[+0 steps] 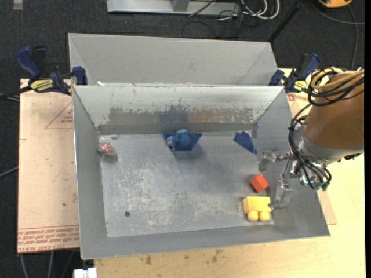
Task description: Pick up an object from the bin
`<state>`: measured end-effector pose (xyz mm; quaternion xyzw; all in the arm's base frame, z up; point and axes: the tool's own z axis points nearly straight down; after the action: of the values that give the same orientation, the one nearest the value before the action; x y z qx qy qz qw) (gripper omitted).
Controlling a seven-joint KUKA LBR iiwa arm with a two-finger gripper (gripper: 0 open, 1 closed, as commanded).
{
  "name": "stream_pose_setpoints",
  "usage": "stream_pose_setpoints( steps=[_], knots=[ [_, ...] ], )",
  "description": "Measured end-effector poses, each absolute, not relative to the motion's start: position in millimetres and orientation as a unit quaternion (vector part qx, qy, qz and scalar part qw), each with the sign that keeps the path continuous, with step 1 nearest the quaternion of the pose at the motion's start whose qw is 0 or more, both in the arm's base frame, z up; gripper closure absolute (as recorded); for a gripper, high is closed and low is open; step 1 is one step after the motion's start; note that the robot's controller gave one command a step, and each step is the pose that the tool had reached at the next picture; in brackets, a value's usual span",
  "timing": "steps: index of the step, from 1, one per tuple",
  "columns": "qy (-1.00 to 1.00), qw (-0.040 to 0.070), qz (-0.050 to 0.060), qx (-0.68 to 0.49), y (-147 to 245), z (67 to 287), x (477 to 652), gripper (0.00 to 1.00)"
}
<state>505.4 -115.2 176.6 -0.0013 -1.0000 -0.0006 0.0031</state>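
Observation:
My gripper hangs low at the bin's right wall, open, with nothing between its fingers. An orange block lies just to its left, close to the fingers but apart from them. A yellow blocky toy sits near the front right corner, right beside the nearer fingertip. A small blue piece lies by the back wall, a little beyond the farther fingertip.
A bigger blue thing rests against the middle of the back wall. A small red and pale item lies in the back left corner. The arm's orange cover and cables overhang the bin's right rim.

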Motion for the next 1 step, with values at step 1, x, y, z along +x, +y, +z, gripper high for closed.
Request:
stream_pose_setpoints(
  steps=[1],
  knots=[
    [-0.998, -0.004, 0.000, 0.062, -123.7, 67.8, 488.3, 0.00]
  ],
)
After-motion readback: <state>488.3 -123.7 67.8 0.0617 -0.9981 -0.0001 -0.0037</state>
